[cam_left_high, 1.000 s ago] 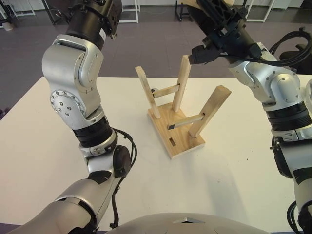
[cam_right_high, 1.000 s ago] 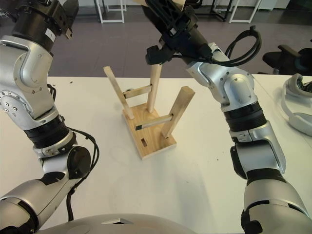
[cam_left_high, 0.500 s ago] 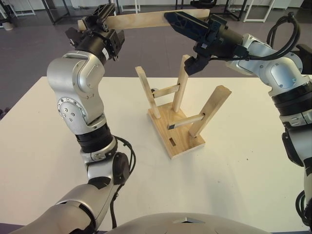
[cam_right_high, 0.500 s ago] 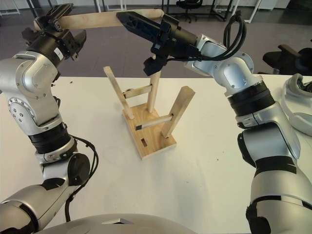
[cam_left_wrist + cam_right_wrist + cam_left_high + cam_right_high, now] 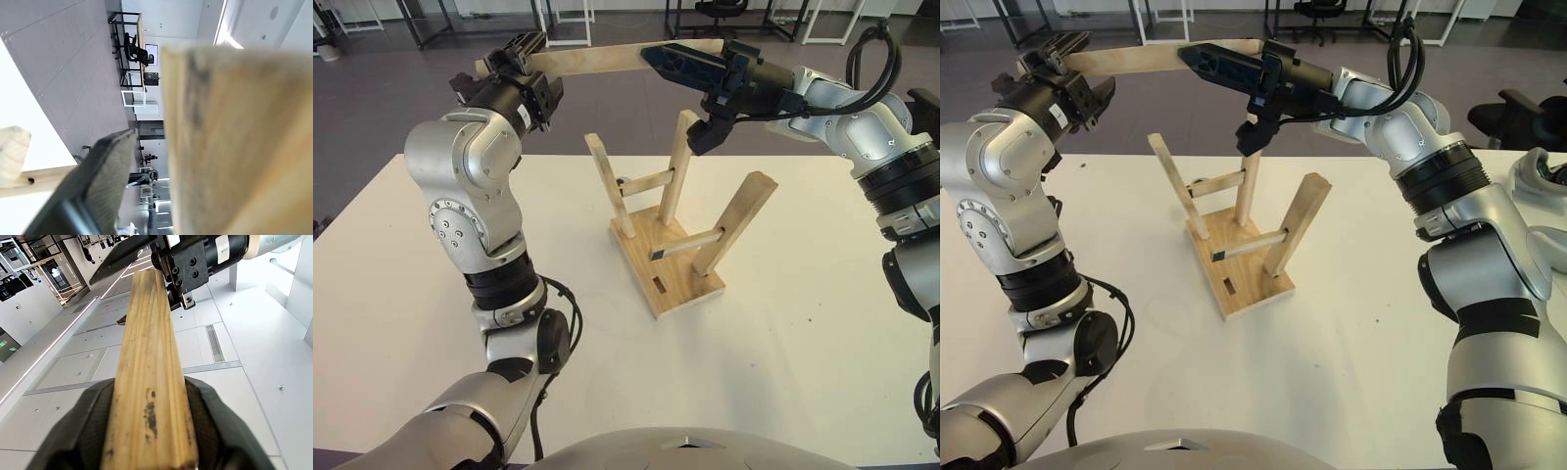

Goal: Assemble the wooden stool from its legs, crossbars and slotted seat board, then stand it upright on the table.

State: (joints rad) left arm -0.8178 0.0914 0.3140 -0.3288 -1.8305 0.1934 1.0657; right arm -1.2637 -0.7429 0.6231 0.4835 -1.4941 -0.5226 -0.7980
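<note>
Held leg (image 5: 607,61): one end is covered by the left gripper (image 5: 522,51), the other by the fingers of the right gripper (image 5: 654,55); how deep it is seated in either cannot be told.
Held leg, left wrist view: blurred by closeness and cut off at the picture's edge.
Held leg, right wrist view: the near end is cut off.
Seat board (image 5: 683,286): the leg joints are hidden behind the legs.
Dark item (image 5: 623,182): too small to be identified.
Table (image 5: 401,264): its near edge is cut off.
White object (image 5: 1540,186): cut off at the edge.
</note>
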